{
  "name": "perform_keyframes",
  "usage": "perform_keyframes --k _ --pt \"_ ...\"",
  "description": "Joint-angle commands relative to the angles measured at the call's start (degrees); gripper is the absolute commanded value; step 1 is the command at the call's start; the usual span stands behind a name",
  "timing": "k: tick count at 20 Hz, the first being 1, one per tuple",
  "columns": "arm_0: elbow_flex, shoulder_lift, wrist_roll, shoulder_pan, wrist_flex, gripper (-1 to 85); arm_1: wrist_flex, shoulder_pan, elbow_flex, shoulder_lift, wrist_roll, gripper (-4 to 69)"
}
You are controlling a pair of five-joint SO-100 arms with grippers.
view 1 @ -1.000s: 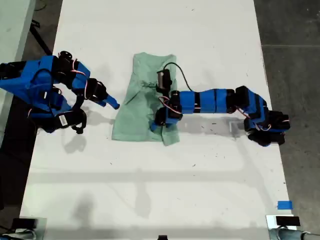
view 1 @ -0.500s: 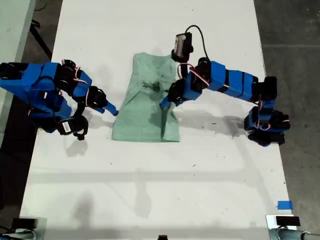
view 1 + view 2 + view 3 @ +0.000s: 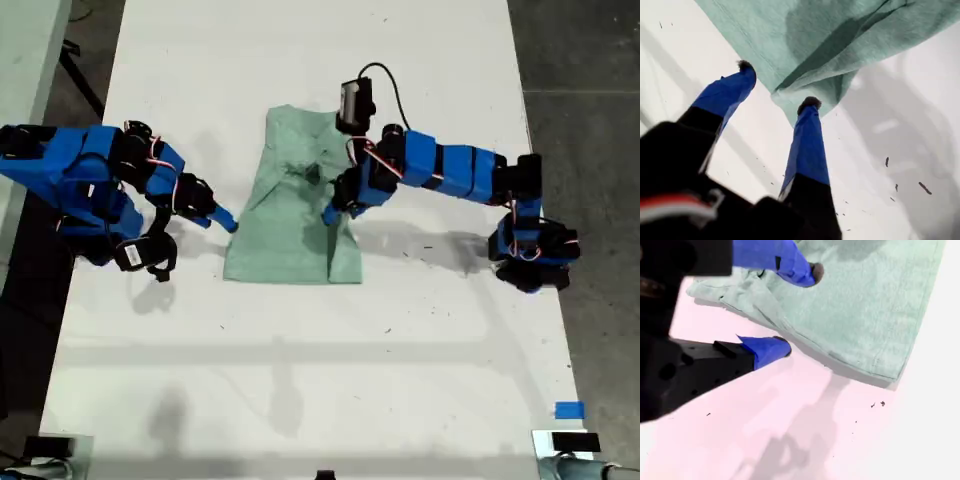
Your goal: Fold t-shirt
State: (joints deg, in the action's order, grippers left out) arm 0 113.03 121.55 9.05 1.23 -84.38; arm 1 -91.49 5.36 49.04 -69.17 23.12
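The pale mint-green t-shirt [image 3: 285,235] lies partly folded into a tall narrow shape on the white table [image 3: 300,380], in the upper middle of the exterior view. My first gripper [image 3: 228,220] sits at the shirt's edge on the exterior view's left. In its own view the first gripper [image 3: 777,85] is open, with a folded corner of the t-shirt [image 3: 830,40] at its fingertips. My second gripper [image 3: 330,212] hovers over the shirt's side on the exterior view's right. There the second gripper [image 3: 799,308] is open, one finger above the t-shirt [image 3: 865,305] and one over bare table beside its folded edge.
Both blue arm bases stand on the table, one at each side of the exterior view. A blue tape mark [image 3: 568,410] sits near the exterior view's lower right corner. Dark floor [image 3: 590,60] lies beyond the table's long edges.
My second gripper has lifted away from the shirt's lower corner and swung toward the shirt's middle. That corner now lies flat. My first gripper has barely shifted.
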Motion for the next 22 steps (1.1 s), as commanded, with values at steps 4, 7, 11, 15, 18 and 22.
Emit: perform_keyframes --k 4,7,11,15,18,22 --pt "-0.7 0.8 -0.3 -0.3 1.2 23.4 0.0 -0.4 -0.5 0.6 0.6 4.0" --pt "-0.2 1.1 -0.4 -0.5 1.1 23.4 -0.5 1.8 4.3 -4.5 0.0 -1.0" --pt "0.6 1.6 -0.4 -0.5 1.5 23.3 1.6 2.8 5.4 -5.0 1.1 -1.0" --pt "0.6 1.7 -0.4 -0.4 1.6 23.2 9.9 2.6 4.4 4.0 2.3 -1.0" --pt "1.2 1.7 -0.6 -0.5 1.8 23.0 19.8 2.5 4.2 13.8 3.1 -1.0" --pt "1.9 1.4 -1.0 0.2 2.3 23.0 14.1 2.9 -4.8 17.4 3.4 -1.5"
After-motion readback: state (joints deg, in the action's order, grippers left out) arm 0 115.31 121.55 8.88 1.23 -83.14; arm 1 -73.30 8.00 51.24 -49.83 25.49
